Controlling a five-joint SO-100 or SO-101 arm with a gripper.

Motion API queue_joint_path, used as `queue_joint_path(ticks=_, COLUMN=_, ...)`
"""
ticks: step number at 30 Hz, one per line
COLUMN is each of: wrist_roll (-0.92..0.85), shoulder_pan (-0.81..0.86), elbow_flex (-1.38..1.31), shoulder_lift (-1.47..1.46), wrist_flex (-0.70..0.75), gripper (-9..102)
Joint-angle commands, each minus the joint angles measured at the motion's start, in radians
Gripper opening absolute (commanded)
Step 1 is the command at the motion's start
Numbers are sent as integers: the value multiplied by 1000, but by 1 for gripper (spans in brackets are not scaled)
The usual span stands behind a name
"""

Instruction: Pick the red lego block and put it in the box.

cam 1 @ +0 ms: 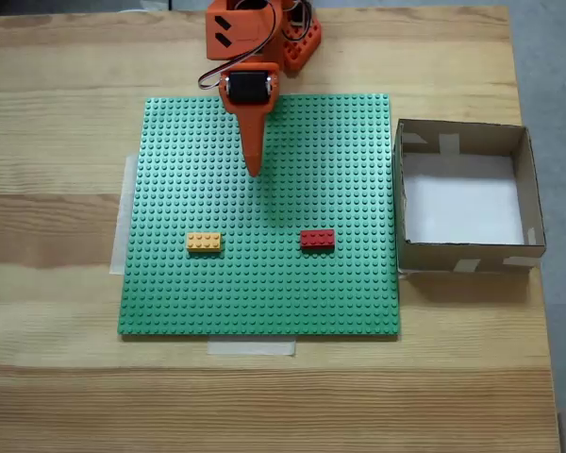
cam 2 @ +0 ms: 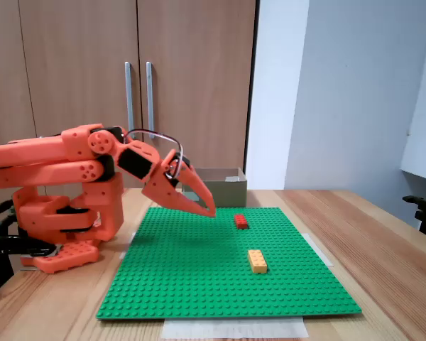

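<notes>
The red lego block (cam 1: 317, 240) lies flat on the green studded baseplate (cam 1: 358, 283), right of centre in a fixed view from above; in the side fixed view it (cam 2: 240, 221) sits toward the far edge. The box (cam 1: 533, 203) stands on the table just right of the baseplate, brown-walled with a white floor; from the side it (cam 2: 227, 190) shows behind the plate. My orange gripper (cam 1: 254, 170) hovers above the plate's upper middle, well short of the red block, fingers together and holding nothing; from the side its tip (cam 2: 209, 210) points down at the plate.
An orange-yellow brick (cam 1: 204, 243) lies on the plate left of the red one, seen from the side (cam 2: 257, 261) nearer the front. The arm's base (cam 2: 60, 227) sits at the table's back edge. Pale tape (cam 1: 251, 347) holds the plate's edges to the wooden table (cam 1: 57, 377).
</notes>
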Motion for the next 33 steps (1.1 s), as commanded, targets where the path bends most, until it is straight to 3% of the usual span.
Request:
queue_joint_path(ticks=1, wrist_roll=-3, shoulder_pan=-2, elbow_flex=9, shoulder_lift=8, wrist_flex=-6, gripper=-1)
queue_joint_path(ticks=33, wrist_roll=17, shoulder_pan=2, elbow_flex=11, shoulder_lift=8, wrist_flex=-6, gripper=-1)
